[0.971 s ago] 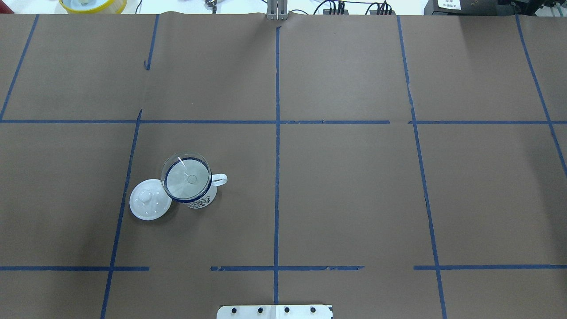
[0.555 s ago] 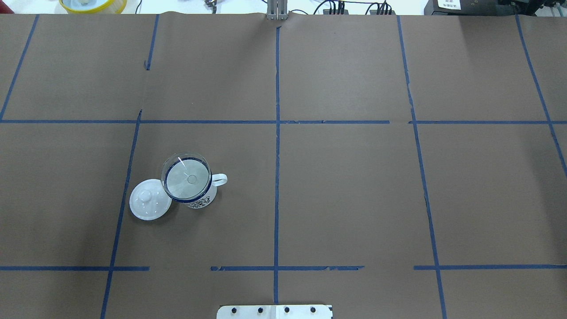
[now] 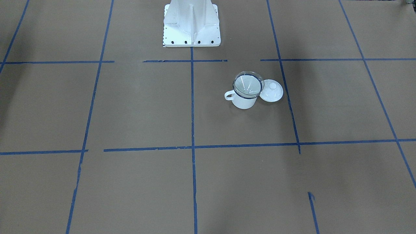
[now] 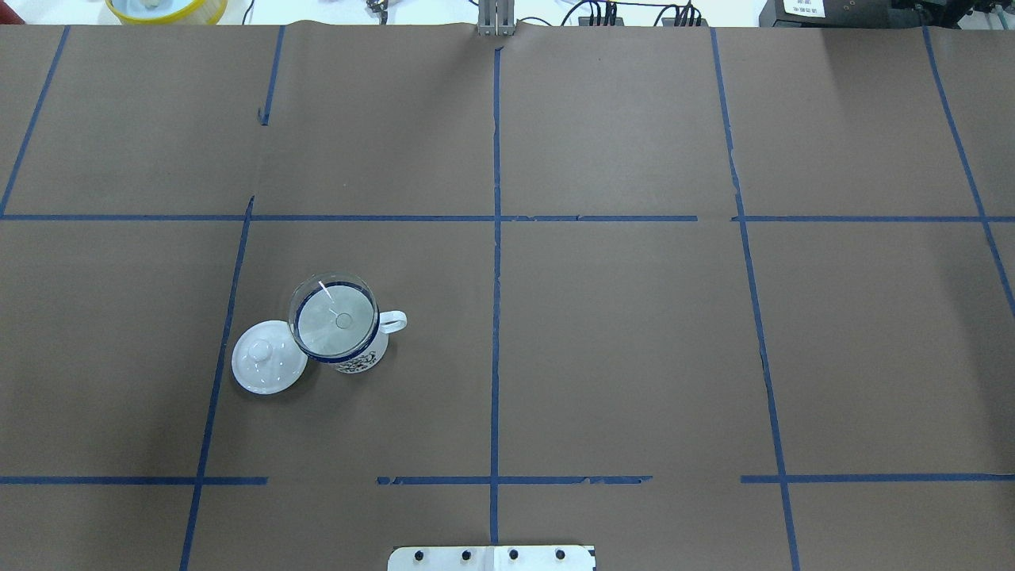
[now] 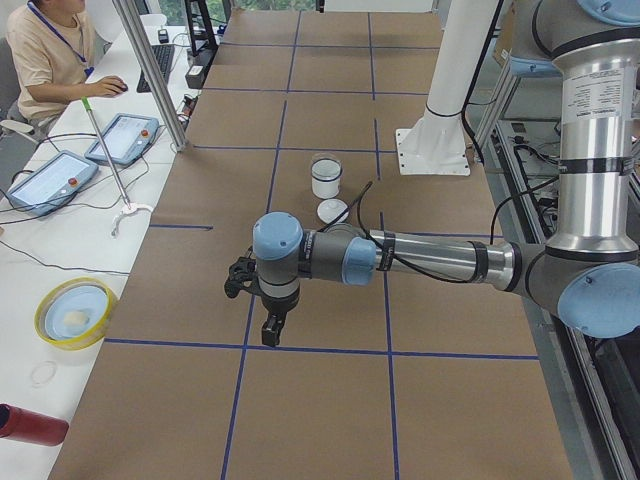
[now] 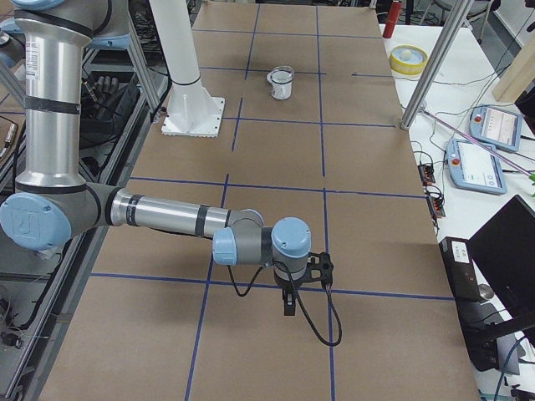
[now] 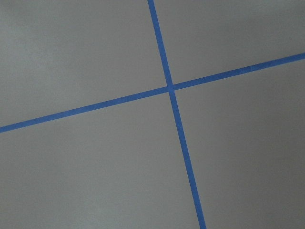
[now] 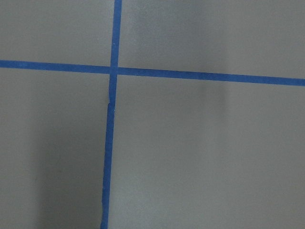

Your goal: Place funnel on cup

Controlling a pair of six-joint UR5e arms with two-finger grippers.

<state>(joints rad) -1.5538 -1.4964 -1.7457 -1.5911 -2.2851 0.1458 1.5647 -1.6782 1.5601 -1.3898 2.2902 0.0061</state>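
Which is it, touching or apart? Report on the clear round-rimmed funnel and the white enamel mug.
Touching. The front-facing view shows the funnel seated in the mouth of the mug, with nothing else supporting it.

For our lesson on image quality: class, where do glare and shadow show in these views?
Overhead view: a white glare streak lies on the clear funnel. Front-facing view: thin glints in the funnel, broad soft shadows on the brown paper. Right wrist view: a dim shadow at lower left.
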